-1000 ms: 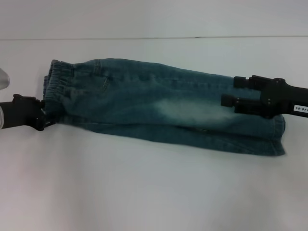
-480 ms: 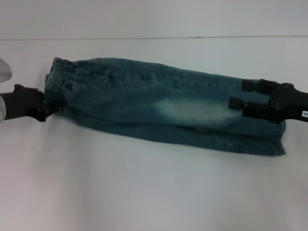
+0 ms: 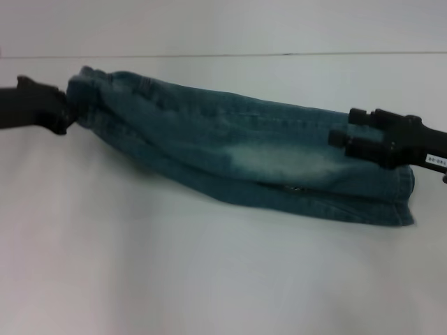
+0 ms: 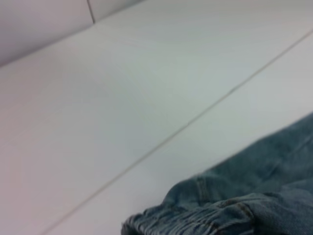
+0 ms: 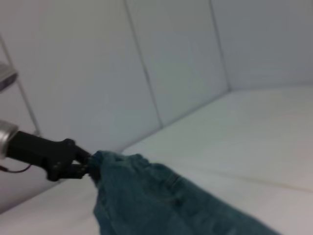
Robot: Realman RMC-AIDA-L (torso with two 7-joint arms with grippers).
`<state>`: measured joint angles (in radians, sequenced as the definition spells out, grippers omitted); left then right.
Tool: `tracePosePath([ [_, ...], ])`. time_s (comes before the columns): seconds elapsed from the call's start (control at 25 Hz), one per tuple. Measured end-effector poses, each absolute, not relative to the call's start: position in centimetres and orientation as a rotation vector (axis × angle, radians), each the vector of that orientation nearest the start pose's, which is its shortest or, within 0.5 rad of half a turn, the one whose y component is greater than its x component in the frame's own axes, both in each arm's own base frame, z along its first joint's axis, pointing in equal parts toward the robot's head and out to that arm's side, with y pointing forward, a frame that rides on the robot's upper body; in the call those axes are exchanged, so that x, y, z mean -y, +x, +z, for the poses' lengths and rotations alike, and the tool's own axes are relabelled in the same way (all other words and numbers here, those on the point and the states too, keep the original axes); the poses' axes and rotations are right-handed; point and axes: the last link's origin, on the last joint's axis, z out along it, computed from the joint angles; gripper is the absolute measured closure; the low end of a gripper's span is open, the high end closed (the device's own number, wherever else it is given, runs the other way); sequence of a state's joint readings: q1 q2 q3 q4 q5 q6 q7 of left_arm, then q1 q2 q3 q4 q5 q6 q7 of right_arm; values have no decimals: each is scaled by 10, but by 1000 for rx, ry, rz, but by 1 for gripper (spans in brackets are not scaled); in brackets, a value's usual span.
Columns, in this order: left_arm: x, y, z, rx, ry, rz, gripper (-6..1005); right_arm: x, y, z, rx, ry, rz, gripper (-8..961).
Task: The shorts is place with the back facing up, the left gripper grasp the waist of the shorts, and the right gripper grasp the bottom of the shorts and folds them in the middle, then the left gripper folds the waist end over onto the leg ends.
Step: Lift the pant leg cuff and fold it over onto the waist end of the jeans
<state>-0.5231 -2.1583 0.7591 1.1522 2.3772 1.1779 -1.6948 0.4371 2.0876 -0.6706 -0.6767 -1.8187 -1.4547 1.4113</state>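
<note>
The shorts (image 3: 237, 150) are folded lengthwise into a long faded denim strip across the white table. My left gripper (image 3: 66, 108) is shut on the waist (image 3: 87, 94) at the far left and holds that end raised off the surface. The gathered band also shows in the left wrist view as the waist (image 4: 195, 218). In the right wrist view the left gripper (image 5: 85, 166) pinches the bunched end of the shorts (image 5: 156, 205). The leg ends (image 3: 405, 199) lie flat at the right. My right gripper (image 3: 342, 129) hovers over that end, its fingers apart and holding nothing.
The white table (image 3: 209, 279) spreads out in front of the shorts. A thin seam (image 3: 209, 54) runs across the table top in front of the pale wall. A panelled wall (image 5: 171, 63) rises behind the table.
My left gripper has risen and moved back with the waist, lifting that end off the table. The right gripper has slid a little to the right over the leg ends.
</note>
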Motion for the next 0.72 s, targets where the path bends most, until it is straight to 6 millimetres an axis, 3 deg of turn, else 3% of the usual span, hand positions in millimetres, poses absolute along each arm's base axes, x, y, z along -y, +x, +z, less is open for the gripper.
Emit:
tracePosePath([
  [0.08, -392, -252, 66, 522, -2356, -74, 859, -334, 285, 15, -739, -2396, 857, 106],
  [0.32, -397, -227, 74, 517, -2385, -109, 879, -352, 291, 3, -787, -2250, 852, 280],
  [0.52, -401, -203, 82, 492, -2412, -145, 880, -371, 285, -23, -767, -2246, 744, 526],
  [0.72, -404, -178, 88, 464, -2455, -179, 881, -383, 271, -50, -697, -2303, 651, 674],
])
